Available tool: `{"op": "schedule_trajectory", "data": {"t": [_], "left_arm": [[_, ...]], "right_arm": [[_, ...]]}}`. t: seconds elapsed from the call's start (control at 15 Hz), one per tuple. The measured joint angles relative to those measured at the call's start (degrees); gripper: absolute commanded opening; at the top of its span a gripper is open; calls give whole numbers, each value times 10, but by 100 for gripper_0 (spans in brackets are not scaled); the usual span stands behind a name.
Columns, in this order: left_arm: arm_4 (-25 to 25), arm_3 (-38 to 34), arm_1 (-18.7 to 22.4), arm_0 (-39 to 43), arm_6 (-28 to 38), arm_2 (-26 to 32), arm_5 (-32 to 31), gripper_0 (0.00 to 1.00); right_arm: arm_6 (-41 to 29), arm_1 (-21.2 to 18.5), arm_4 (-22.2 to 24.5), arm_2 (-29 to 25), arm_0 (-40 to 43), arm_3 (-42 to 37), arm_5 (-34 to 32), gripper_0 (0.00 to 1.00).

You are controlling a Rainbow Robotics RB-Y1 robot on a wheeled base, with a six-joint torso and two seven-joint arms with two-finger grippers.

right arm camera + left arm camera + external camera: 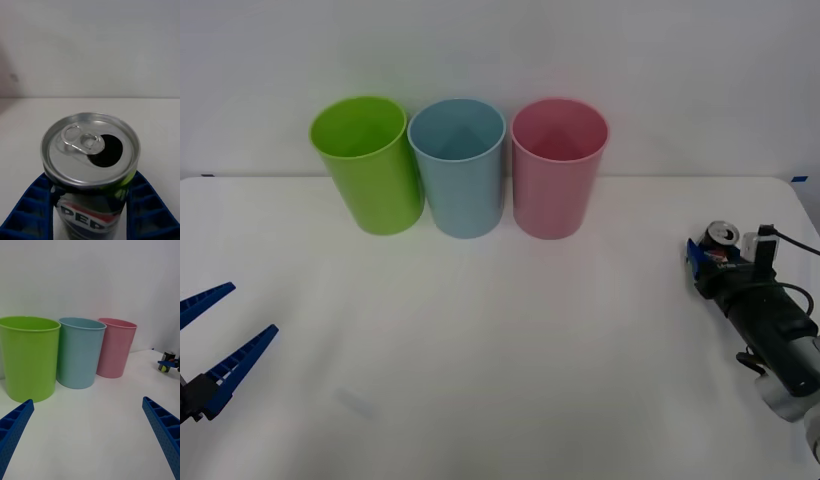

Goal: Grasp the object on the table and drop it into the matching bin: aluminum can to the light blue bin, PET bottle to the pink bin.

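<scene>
The right gripper (715,258) has its blue fingers (32,206) pressed on both sides of the aluminum can (90,161). The can stands up straight between them on the white tabletop (500,340). The light blue bin (458,165) and pink bin (558,165) are far from these fingers. The left gripper (208,340) waits, its fingers spread wide around nothing.

Aluminum can (90,165) upright, opened, near table (500,380) right edge; light blue bin (458,165) far.
</scene>
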Motion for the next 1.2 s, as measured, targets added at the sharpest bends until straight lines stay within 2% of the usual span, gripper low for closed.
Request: {"op": "schedule_trajectory", "data": {"t": [0.73,1.2], "left_arm": [[0,0,0,0,0,0,0,100],[0,0,0,0,0,0,0,100]], "right_arm": [[-7,0,-2,-8,14,-12,-46,0],[-34,-2,-11,38,119,-185,-28,0]]}}
